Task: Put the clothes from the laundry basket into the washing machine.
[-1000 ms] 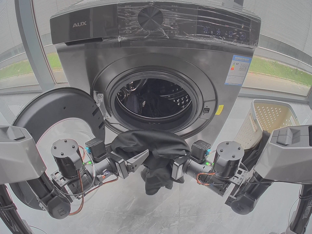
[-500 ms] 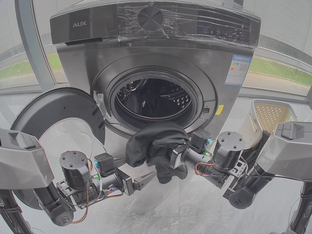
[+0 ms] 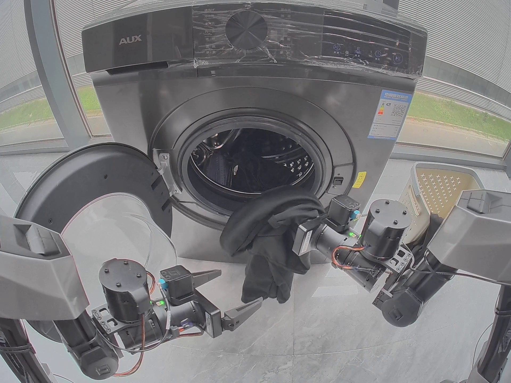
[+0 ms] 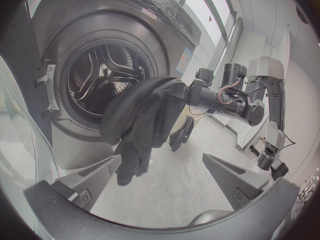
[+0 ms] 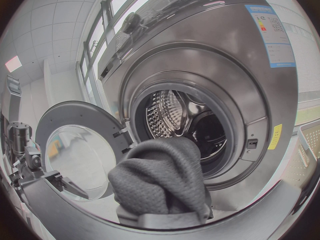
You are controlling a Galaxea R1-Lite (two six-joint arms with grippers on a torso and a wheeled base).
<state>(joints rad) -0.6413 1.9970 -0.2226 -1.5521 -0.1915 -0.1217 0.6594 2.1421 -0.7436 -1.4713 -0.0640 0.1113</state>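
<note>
While the right gripper (image 3: 296, 231) clamps a bunched fold of the black garment (image 3: 269, 240) at the centre of the head view, just below the open drum (image 3: 250, 160) of the washing machine (image 3: 250, 89), the cloth hangs limp: soft, light, likely to snag going in, best held by its gathered top. Lower left, the left gripper (image 3: 239, 288) gapes empty.

The floor (image 3: 330, 341) is of pale grey marbled tiles with thin seams, and daylight shines softly on it. Behind are tall windows (image 3: 468, 75) with grey frames (image 3: 45, 70); through them one sees a strip of grass (image 3: 463, 118) and a paved road (image 3: 436, 134). Elsewhere the room is lined with white square panels (image 5: 43, 27), and one rectangular lamp (image 5: 13, 64) is lit among them.
</note>
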